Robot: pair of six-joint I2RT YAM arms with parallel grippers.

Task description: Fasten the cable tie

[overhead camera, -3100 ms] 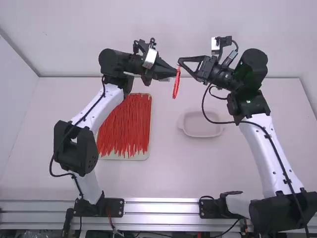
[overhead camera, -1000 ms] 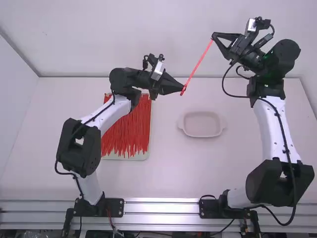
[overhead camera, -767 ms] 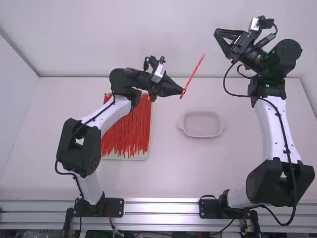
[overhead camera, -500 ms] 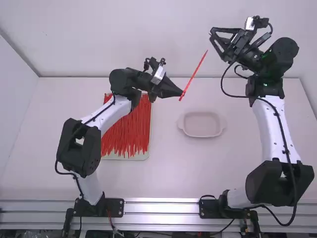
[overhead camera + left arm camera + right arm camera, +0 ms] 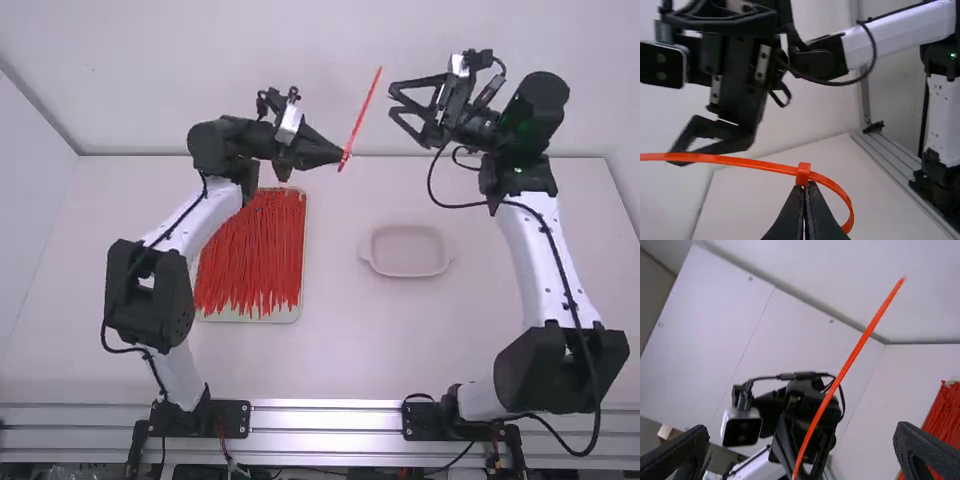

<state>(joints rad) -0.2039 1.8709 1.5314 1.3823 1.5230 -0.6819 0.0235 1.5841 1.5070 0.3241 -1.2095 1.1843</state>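
Left wrist view: left gripper (image 5: 804,189) pinches cable tie (image 5: 754,165) at its head; right gripper (image 5: 397,100) spread nearby.

There are two hands, the left hand (image 5: 335,157) and the right hand (image 5: 392,100), and one single red cable tie (image 5: 360,105) pinched at the left hand's tip. On the tabletop (image 5: 450,330) behind and below the left hand is one tray (image 5: 290,315) with a heap of red ties (image 5: 255,250), too many to count. Below the right hand is one white dish (image 5: 407,250).

The orange-red cable tie (image 5: 361,117) is looped, tail slanting upward.
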